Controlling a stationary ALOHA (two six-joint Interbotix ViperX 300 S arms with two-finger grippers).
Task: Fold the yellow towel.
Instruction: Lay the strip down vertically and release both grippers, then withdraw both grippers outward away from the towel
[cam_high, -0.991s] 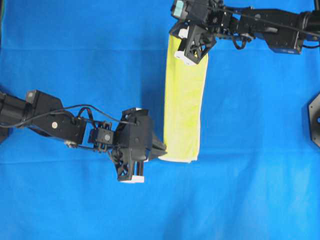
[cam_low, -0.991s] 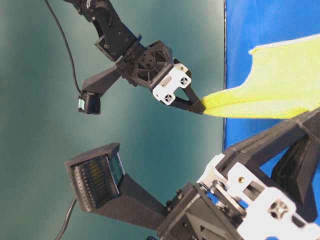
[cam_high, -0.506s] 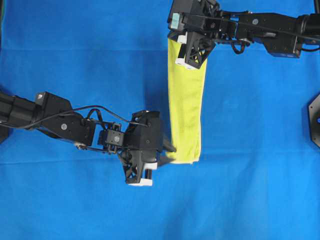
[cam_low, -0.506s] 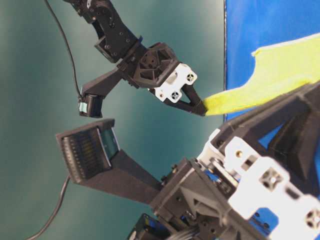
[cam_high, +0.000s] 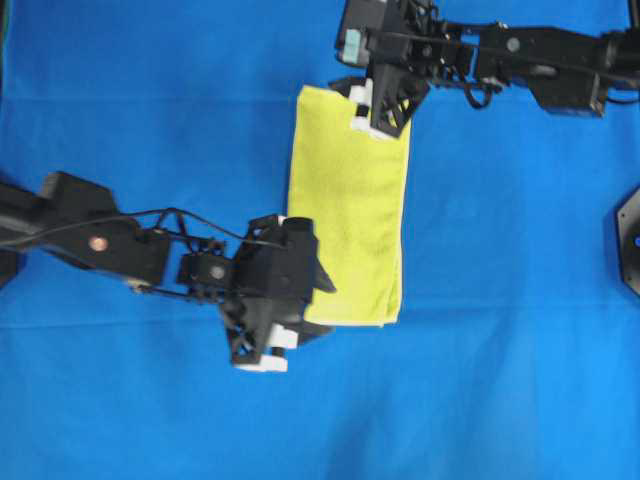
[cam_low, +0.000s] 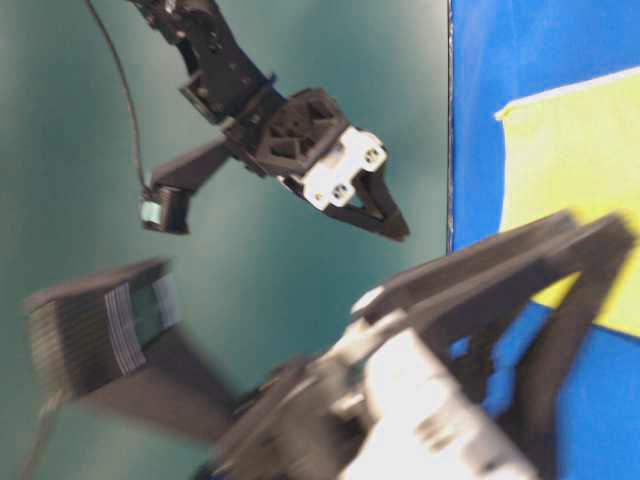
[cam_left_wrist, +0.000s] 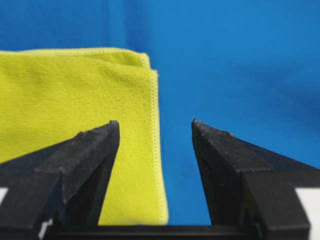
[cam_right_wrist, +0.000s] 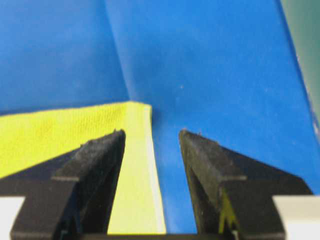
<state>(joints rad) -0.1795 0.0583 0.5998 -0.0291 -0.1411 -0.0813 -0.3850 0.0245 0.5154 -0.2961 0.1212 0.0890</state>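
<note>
- The towel (cam_high: 348, 205) lies flat on the blue cloth (cam_high: 150, 120) as a tall folded rectangle. Its top edge is under the right gripper (cam_high: 372, 98); its bottom left corner is at the left gripper (cam_high: 318, 300).
- Left gripper: jaws apart, nothing between them. The left wrist view shows one finger (cam_left_wrist: 92, 165) over the towel and the other over bare blue cloth, with the hemmed edge between.
- Right gripper: jaws apart, nothing held. The right wrist view shows the towel corner (cam_right_wrist: 137, 112) beyond the fingertips, lying flat. The table-level view confirms the jaws hang clear above the surface.
- Judged state: one fold is laid; both corners are free. A further fold may remain.
- Risk: drag on withdrawal. The left finger sits well above the towel. If the arm comes down again and pulls sideways before lifting, the finger may catch the terry and slide the upper layer off the lower.
- Risk: misaligned layers. The stacked hems (cam_left_wrist: 156, 150) at the left corner do not match exactly. A second fold would carry this offset on and leave an uneven edge.
- Risk: single-layer pickup. A shallow regrasp at an edge may take only the top layer and open the fold.
- Risk: blue cloth pinch. A low regrasp may gather the backing with the towel.
</note>
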